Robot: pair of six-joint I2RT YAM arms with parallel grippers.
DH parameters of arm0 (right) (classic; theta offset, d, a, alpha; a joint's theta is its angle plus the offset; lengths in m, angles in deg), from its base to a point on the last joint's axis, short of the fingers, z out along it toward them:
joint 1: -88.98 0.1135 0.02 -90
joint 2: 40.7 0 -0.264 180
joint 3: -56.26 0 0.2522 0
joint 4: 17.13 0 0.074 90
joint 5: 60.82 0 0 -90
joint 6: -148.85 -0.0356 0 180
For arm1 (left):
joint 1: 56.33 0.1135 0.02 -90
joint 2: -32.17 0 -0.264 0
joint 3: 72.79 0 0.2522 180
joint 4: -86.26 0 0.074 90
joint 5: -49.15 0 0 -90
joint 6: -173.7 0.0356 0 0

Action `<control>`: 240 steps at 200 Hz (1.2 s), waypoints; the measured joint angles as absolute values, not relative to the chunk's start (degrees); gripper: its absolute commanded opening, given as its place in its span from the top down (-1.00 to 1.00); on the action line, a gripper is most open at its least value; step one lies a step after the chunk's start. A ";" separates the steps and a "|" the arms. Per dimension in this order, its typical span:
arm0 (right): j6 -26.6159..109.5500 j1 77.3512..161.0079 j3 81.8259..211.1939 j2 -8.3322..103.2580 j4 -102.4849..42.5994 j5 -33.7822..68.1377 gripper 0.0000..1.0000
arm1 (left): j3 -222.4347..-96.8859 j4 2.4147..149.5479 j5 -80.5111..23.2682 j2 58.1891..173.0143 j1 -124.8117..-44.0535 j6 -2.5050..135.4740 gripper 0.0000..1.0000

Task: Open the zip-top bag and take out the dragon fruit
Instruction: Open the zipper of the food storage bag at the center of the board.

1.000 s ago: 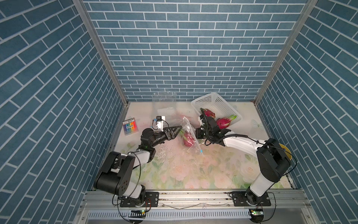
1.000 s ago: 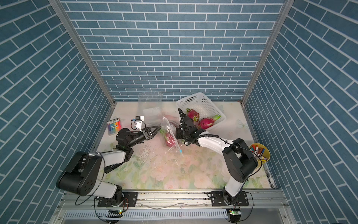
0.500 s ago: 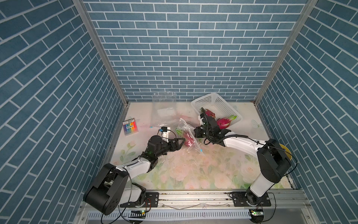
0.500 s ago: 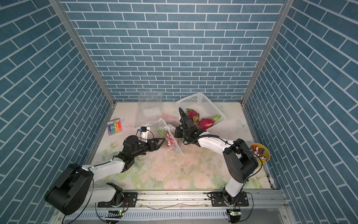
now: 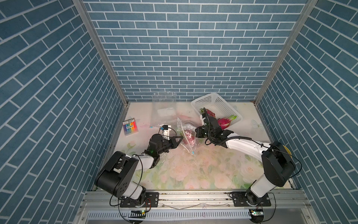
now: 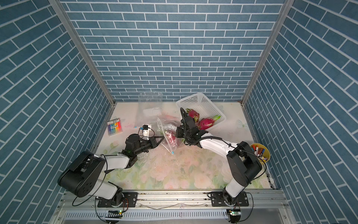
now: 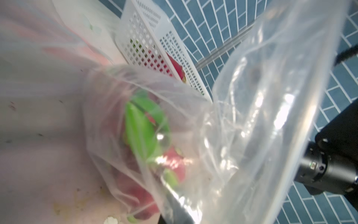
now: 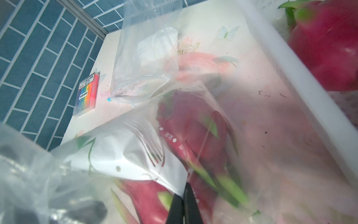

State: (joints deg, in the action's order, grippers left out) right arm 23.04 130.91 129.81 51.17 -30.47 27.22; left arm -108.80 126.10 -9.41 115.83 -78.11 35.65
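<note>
The bag (image 5: 188, 145) stands on edge near the middle of the surface (image 5: 193, 174), held up between the two arms rather than lying flat. I judge this lets each arm take one lip of the mouth and pull against the other. Its zip edge faces the left arm and ends in a blue tip low on the near side. The dragon fruit (image 5: 189, 138) is inside the bag, red with green scales, resting low against the film. Nothing is out yet, and the mouth looks unopened, though the folds make that hard to confirm.

The left fingers (image 5: 179, 138) come in level from the left and are closed to a point right at the zip edge. In the left wrist view film drapes over them, so they seem to pinch the bag, but blur hides the contact itself. Just beyond the bag, the right fingers (image 8: 185, 195) are clamped on the white printed strip at its rim, with the fruit directly behind.

Farther back, the basket (image 5: 213, 100) holds two more fruits (image 5: 224, 122), so it is likely where this one goes. A spare bag (image 5: 164, 100) lies by the back wall, and a colour card (image 5: 130, 126) sits well to the left.
</note>
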 measured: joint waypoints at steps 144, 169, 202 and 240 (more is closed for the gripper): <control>25.95 128.90 131.30 46.72 -32.11 20.93 -0.44 | -113.80 119.90 -7.95 112.79 -75.14 40.64 1.00; 27.48 131.08 134.73 47.35 -31.19 18.67 -0.48 | -114.50 119.96 -7.22 113.19 -75.69 40.74 1.00; 28.33 134.28 137.92 51.83 -29.20 16.62 -0.31 | -114.50 119.94 -7.11 113.36 -75.80 40.79 1.00; 28.72 135.04 137.90 55.13 -29.18 15.31 0.60 | -114.63 119.90 -7.11 113.62 -75.80 40.68 1.00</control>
